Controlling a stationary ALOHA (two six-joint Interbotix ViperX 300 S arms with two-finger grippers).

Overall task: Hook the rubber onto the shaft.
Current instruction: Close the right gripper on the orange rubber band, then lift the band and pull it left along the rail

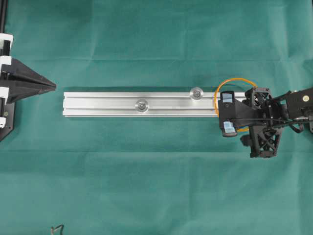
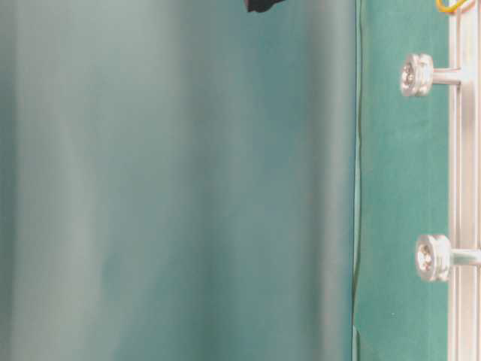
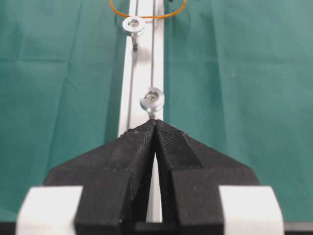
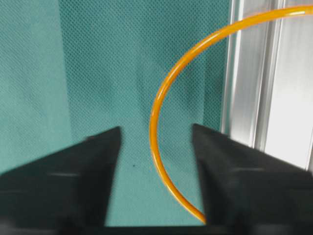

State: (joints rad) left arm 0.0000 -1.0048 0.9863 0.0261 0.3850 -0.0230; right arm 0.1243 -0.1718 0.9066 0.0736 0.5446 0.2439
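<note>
The silver rail (image 1: 98, 104) lies across the green cloth with two upright shafts, one at its middle (image 1: 142, 105) and one further right (image 1: 196, 93). The rubber (image 1: 234, 78), a thin orange loop, lies draped over the rail's right end. My right gripper (image 1: 227, 113) is down at that end. In the right wrist view its jaws (image 4: 156, 129) stand apart with a curve of the rubber (image 4: 161, 93) between them, running close to the right finger (image 4: 230, 166). My left gripper (image 1: 54, 87) is shut and empty off the rail's left end, pointing along the rail (image 3: 155, 122).
The table-level view shows both shafts (image 2: 417, 74) (image 2: 434, 257) sticking out from the rail (image 2: 466, 188), and a bit of the rubber (image 2: 449, 7) at the top edge. The left arm's base (image 1: 7, 83) sits at the left border. Green cloth surrounds the rail.
</note>
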